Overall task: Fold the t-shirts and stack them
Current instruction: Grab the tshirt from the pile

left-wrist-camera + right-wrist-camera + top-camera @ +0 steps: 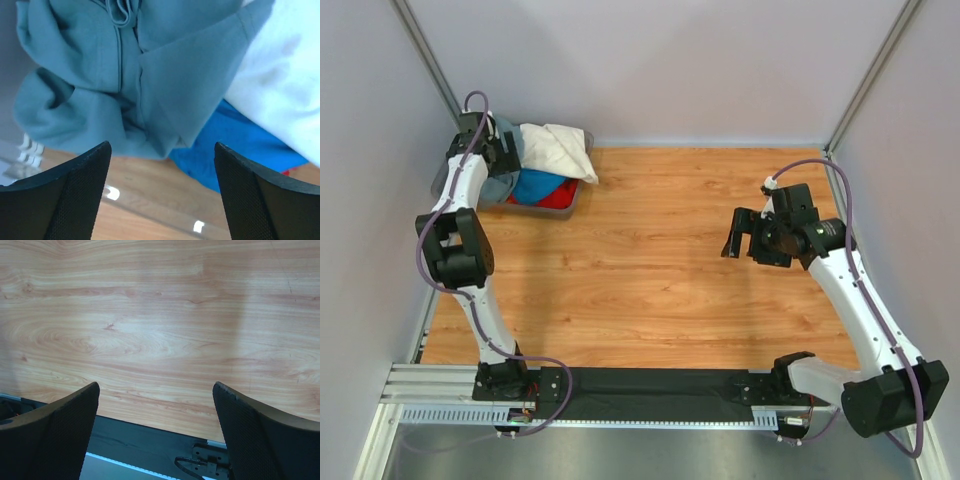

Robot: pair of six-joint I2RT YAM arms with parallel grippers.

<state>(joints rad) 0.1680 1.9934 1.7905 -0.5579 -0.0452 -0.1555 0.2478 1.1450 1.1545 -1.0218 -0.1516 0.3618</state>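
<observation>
We are at pickup: the left gripper [161, 150], released, hangs over the grey-blue shirt [100, 90]; next, descend and clench. The right gripper [155, 387] is also released.

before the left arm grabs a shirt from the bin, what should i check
1. Left claw open: ok, jaws spread, nothing between them.
2. Left claw aimed at a shirt: ok, the crumpled grey-blue shirt lies straight ahead of it.
3. Grey-blue shirt free of the others: cannot tell; it overlaps the bright blue shirt and lies against the white shirt.
4. Shirts inside the bin: not ok, the white shirt hangs over the rim.
5. Right claw out of the way: ok, open over the bare table, far from the bin.
</observation>
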